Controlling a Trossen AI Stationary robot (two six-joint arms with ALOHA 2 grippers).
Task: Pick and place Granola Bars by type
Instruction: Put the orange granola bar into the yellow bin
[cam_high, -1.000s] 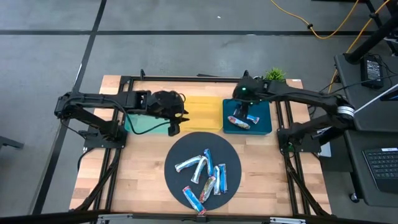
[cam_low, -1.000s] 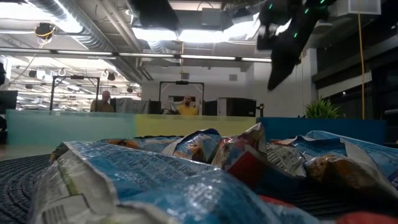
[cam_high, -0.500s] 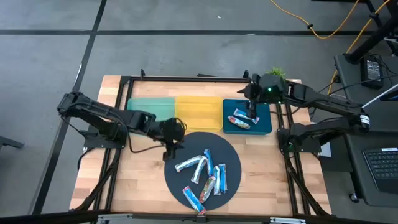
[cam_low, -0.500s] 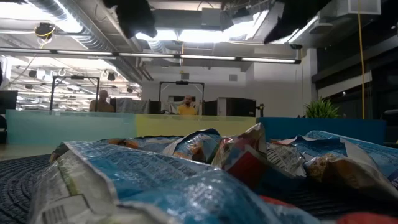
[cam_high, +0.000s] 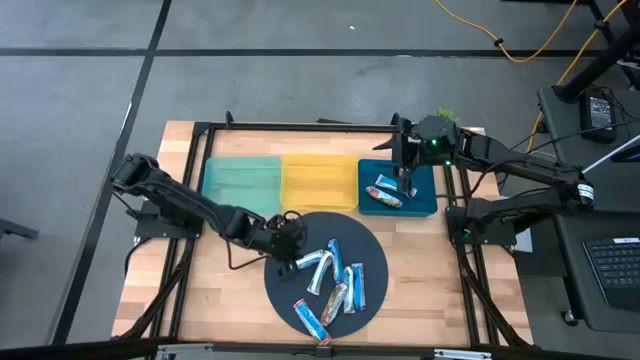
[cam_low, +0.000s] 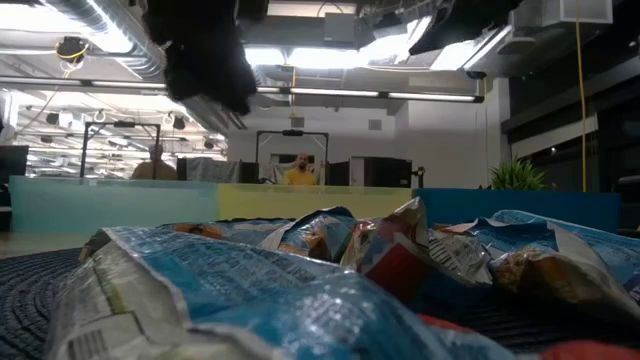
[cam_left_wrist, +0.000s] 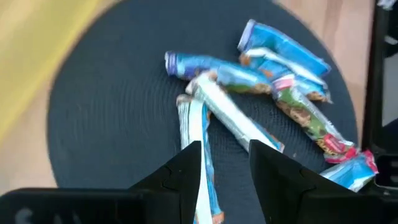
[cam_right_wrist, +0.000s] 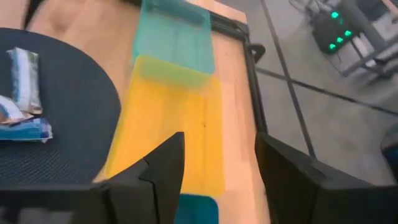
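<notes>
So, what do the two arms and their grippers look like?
Both arms are dark, slim and jointed. The right arm has a pale band and green lights near its wrist. Each gripper, left and right, has two flat black fingers. A black cable loops beside the left arm.

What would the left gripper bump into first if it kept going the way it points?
Probably the silver-white and blue foil-wrapped granola bar that shows between the open left gripper fingers, lying on the round dark mat with the other bars. How far above it the gripper hangs is hard to tell.
</notes>
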